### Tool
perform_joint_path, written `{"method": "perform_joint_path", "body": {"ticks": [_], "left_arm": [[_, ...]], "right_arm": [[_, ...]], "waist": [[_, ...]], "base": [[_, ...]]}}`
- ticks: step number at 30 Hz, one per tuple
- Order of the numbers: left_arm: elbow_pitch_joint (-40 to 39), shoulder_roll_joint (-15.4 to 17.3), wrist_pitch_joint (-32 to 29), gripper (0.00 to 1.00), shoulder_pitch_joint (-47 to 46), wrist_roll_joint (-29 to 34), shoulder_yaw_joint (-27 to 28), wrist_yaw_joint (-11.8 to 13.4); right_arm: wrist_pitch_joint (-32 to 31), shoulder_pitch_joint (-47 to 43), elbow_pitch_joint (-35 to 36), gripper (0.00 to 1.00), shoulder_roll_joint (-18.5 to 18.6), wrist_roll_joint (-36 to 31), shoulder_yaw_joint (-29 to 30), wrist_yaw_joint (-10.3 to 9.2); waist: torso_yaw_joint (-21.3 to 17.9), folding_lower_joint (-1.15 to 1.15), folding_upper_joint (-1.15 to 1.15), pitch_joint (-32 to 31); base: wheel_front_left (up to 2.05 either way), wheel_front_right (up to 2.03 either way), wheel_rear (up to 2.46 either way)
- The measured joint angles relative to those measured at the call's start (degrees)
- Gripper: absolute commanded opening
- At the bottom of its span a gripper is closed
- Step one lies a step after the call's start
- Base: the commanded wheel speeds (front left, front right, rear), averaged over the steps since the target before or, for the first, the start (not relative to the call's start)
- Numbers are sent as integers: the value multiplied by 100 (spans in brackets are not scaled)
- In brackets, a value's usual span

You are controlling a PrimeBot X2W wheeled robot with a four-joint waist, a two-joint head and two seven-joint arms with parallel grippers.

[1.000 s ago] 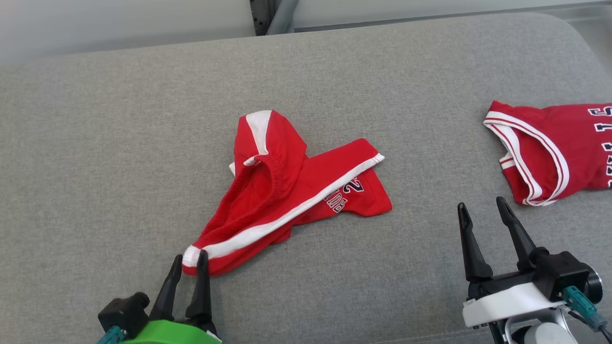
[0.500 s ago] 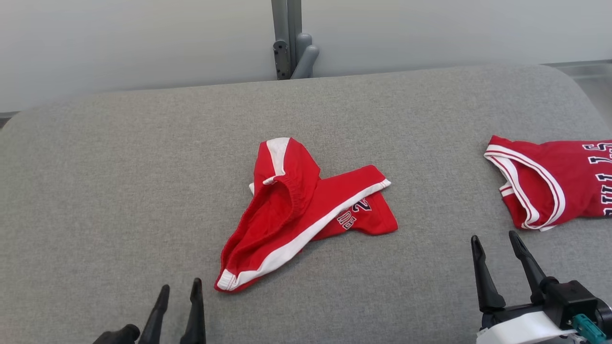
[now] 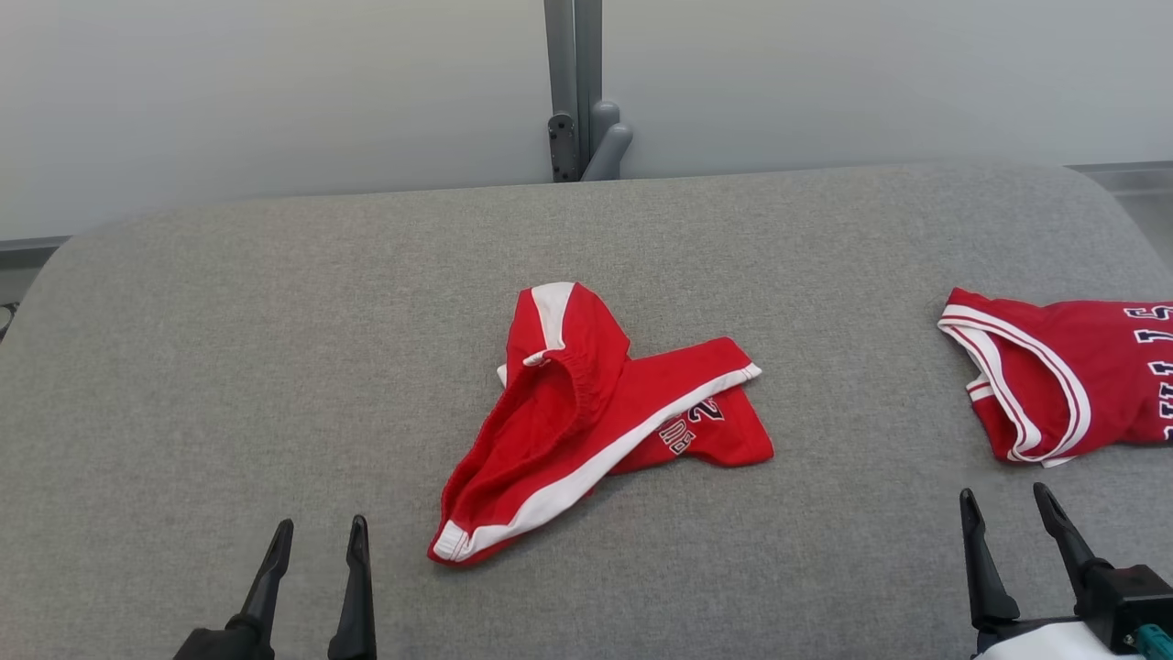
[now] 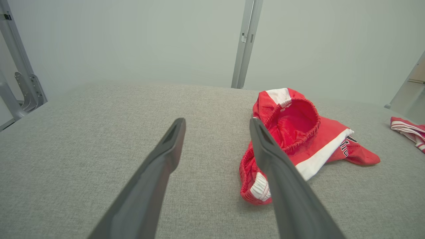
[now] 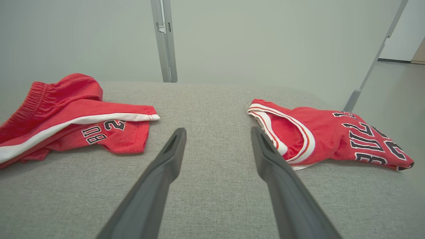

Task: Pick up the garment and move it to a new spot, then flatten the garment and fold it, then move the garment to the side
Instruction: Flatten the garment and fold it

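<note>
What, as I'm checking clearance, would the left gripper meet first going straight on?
Probably bare grey cushion; the left gripper points past the red shorts, which lie to its right. Depth unclear.

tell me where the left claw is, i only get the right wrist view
Observer: The left claw is open over the bare cushion, just left of the shorts' near tip and not touching them.
Operator: is the waistband lying shut
Observer: No. In the left wrist view the waistband gapes open in a ring, with the opening toward that claw.
</note>
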State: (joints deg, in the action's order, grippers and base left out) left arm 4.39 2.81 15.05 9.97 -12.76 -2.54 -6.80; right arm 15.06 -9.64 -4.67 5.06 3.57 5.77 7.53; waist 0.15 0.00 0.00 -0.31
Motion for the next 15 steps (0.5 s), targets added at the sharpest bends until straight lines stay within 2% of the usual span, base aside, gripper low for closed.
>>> {"method": "perform_joint_path", "body": {"ticks": [4, 15], "left_arm": [[-30, 0, 0, 100, 39, 153, -53, -8], [121, 0, -1, 100, 110, 163, -85, -40]], "right_arm": [[0, -1, -115, 100, -47, -26, 149, 0], [0, 58, -234, 100, -35, -41, 107, 0]], "waist": [[-11, 0, 0, -46], [-114, 0, 0, -82]], "base": [[0, 0, 0], [0, 0, 0]]}}
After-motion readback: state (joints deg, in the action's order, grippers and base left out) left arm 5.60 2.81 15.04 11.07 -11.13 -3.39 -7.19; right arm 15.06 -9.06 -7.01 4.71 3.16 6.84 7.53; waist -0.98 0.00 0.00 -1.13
